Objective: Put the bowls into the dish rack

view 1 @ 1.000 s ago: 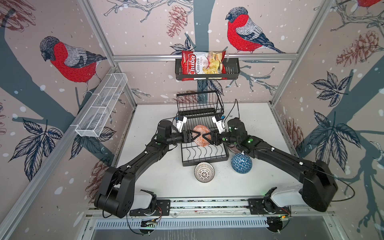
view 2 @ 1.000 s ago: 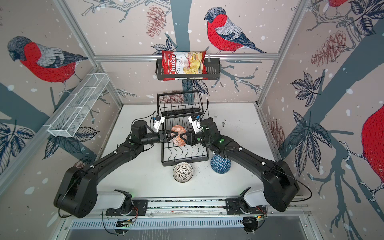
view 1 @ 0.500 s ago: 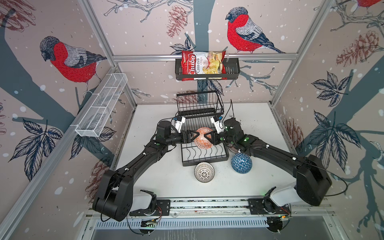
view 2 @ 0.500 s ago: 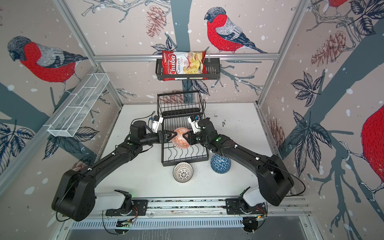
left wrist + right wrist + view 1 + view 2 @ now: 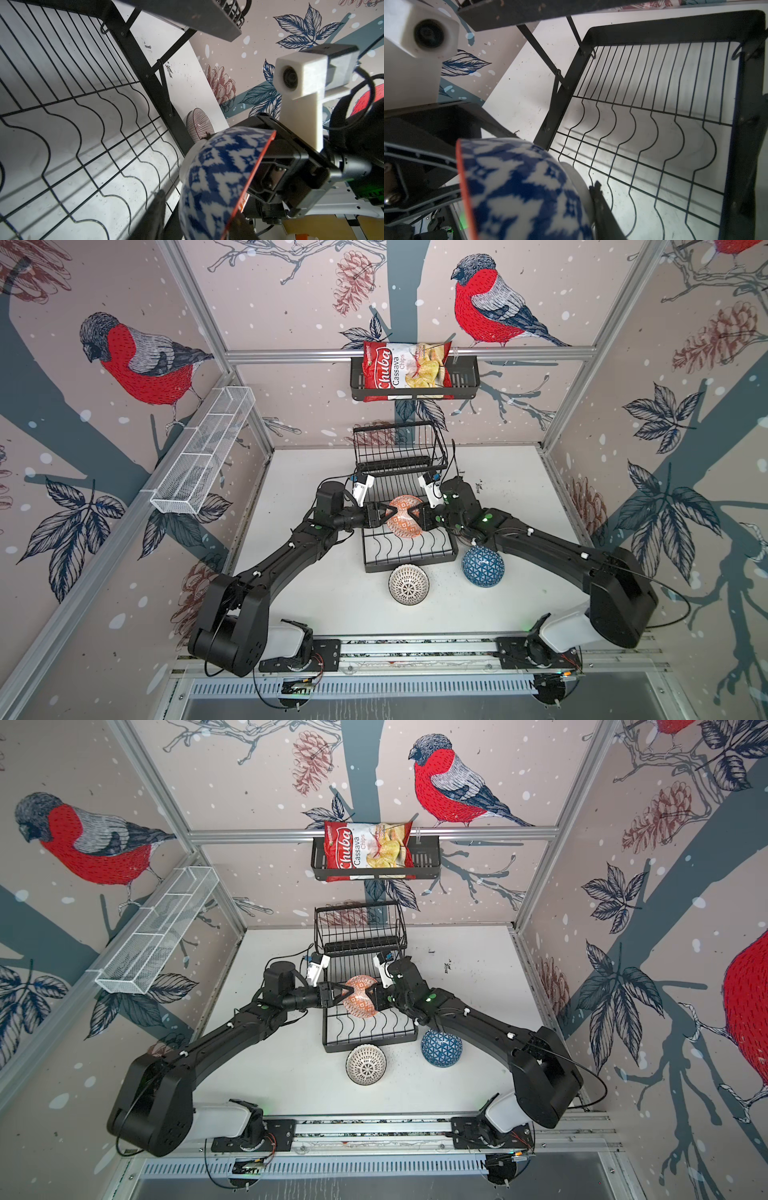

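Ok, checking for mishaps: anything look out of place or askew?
Nothing broken or spilled. The orange bowl hangs tilted over the rack, pinched between left gripper and right gripper; the white bowl and blue bowl stand upright on the table.

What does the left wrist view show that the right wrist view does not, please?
Only the left wrist view shows a striped bowl lying on the table beyond the dish rack, and the right arm's wrist camera. Only the right wrist view shows the left arm's wrist camera and the rack's end rail. Both show the blue-and-white patterned bowl with its orange rim, held close to the rack's wavy lower tier, and the underside of its raised tier.
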You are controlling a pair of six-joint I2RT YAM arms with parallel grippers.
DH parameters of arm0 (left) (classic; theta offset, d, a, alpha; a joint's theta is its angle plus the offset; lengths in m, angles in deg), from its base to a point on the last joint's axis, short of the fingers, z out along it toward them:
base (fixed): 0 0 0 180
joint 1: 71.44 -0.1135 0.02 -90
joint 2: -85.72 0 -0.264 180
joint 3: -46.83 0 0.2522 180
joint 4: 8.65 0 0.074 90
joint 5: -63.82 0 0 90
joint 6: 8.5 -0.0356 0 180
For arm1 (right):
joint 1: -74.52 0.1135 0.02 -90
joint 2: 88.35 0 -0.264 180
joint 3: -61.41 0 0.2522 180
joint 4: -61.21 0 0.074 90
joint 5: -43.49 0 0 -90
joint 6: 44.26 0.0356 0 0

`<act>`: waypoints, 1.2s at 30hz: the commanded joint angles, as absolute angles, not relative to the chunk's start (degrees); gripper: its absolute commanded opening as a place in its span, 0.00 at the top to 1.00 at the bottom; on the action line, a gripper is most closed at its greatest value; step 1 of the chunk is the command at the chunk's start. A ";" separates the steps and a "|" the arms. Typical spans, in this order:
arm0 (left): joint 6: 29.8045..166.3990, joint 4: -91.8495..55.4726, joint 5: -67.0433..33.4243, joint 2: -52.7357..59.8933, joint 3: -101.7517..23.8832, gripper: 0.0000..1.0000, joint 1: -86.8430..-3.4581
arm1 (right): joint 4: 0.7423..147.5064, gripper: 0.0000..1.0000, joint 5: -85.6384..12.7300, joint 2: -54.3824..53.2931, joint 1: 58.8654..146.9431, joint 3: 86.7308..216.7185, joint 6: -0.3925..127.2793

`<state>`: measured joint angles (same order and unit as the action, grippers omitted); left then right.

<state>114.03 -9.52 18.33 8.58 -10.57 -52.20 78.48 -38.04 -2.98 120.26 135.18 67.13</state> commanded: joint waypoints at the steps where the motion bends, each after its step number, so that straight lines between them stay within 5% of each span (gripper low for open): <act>1: 113.35 -11.83 12.88 8.58 -10.93 0.72 -52.46 | 74.31 0.71 -35.30 -3.01 121.60 136.51 67.29; 13: 113.44 -11.04 13.31 8.29 -10.71 1.00 -52.43 | 74.07 0.65 -36.00 -3.33 123.59 137.00 67.83; 36: 114.59 -1.91 21.39 8.62 -9.50 1.00 -53.31 | 77.26 0.26 -30.53 -8.54 120.02 136.41 65.70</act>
<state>113.70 -7.80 17.87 8.58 -9.28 -52.94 76.67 -34.17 -7.46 120.69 136.54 66.67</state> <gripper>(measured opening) 0.080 0.741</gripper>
